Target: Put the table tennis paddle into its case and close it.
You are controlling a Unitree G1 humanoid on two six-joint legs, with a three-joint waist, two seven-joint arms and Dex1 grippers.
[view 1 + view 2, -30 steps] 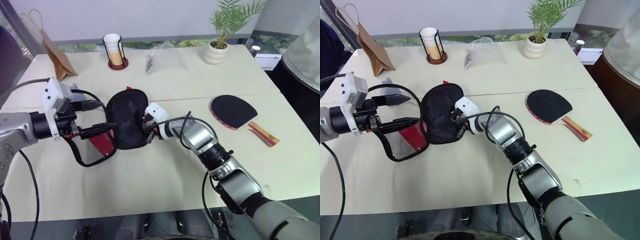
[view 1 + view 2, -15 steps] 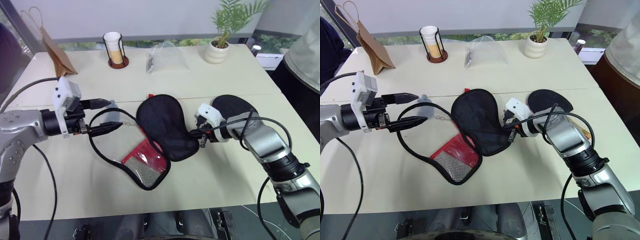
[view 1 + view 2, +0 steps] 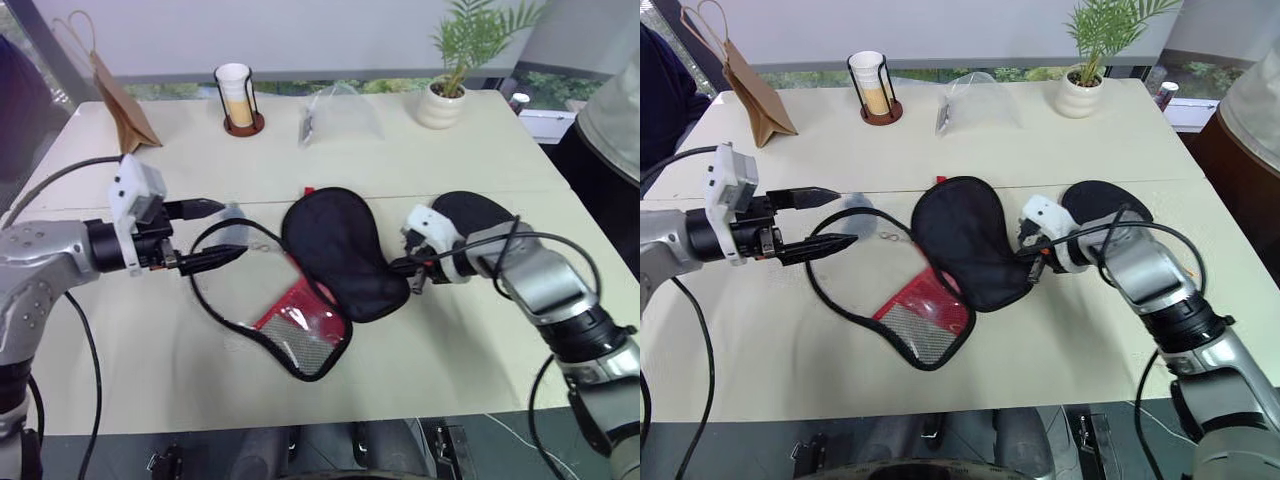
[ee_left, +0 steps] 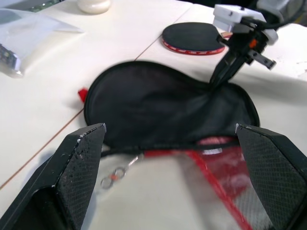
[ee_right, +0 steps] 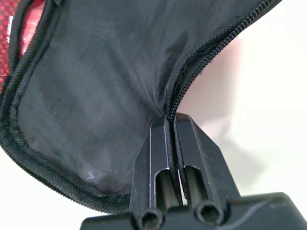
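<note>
The case [image 3: 340,250] lies unzipped and spread on the table; its black flap is at the centre and its red mesh half [image 3: 300,325] lies nearer me. My right gripper [image 3: 398,266] is shut on the black flap's zip edge [image 5: 192,62] at the case's right side. The table tennis paddle [image 3: 478,208] lies black face up just behind that gripper, partly hidden by my right arm. My left gripper [image 3: 212,234] stands open at the case's left end, nothing between its fingers. The loose zip edge [image 3: 195,285] curls close by its lower finger.
A small key ring [image 4: 113,177] lies beside the case's left end. At the table's far side stand a brown paper bag [image 3: 120,95], a cup in a wire holder [image 3: 235,95], a clear plastic bag [image 3: 340,105] and a potted plant [image 3: 445,95]. A person [image 3: 612,110] is at the left edge.
My right gripper has pulled the black flap far to the right, spreading the case flat on the table. The red mesh half has dropped off my left gripper, which has hardly moved.
</note>
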